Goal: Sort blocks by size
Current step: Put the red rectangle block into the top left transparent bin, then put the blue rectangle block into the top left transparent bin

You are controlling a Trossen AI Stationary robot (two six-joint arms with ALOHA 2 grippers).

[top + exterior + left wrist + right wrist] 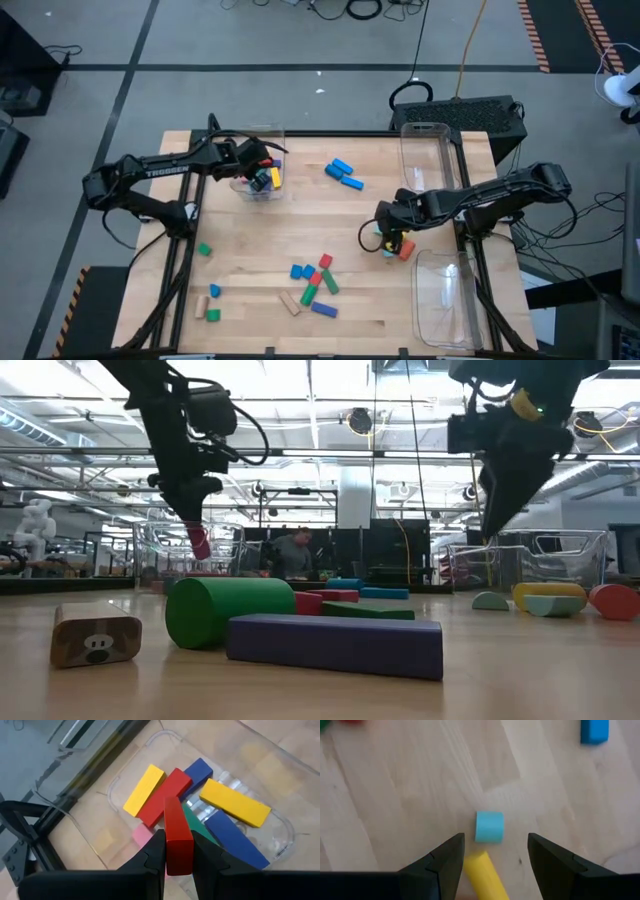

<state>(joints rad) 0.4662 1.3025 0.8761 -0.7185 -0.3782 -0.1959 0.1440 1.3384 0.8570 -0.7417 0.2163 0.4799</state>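
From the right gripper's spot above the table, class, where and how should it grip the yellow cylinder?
Grip the yellow cylinder across its round sides, coming straight down. It lies flat on the table, lengthwise between the open right gripper fingers, its end close to the light blue block.

Only 1 piece of lettering legible: white capitals reading "TROSSEN" along the upper link of the left arm, seen in the high view. No readable print on the blocks, the bins or the table. On the plain wooden block in the low view, a printed cartoon animal face, without letters or numbers. Background signs too small to read.
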